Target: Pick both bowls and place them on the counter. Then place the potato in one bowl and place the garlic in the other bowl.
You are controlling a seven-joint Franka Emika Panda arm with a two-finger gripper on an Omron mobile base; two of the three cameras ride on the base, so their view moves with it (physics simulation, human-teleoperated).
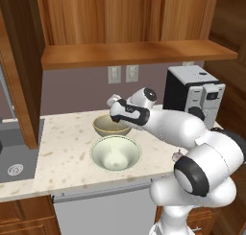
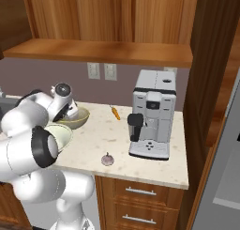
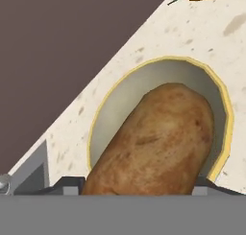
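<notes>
The brown potato [image 3: 158, 138] looms large in the hand view, held between my gripper [image 3: 139, 187] fingers. It hangs just above the tan-olive bowl [image 3: 211, 85] with the yellowish rim. From the left base view, my gripper [image 1: 115, 108] hovers over that bowl [image 1: 111, 127] on the counter [image 1: 67, 138]. The wider pale cream bowl [image 1: 116, 153] stands right in front of it, with nothing inside. The pinkish-white garlic [image 2: 108, 159] lies on the counter near the front edge, right of the bowls; my arm partly hides it [image 1: 177, 156] in the left base view.
An orange carrot [image 2: 115, 112] lies behind the bowls toward the wall. A coffee machine [image 2: 152, 114] stands at the counter's right end. A sink [image 1: 14, 155] lies to the left. A wooden shelf [image 1: 134, 52] hangs above.
</notes>
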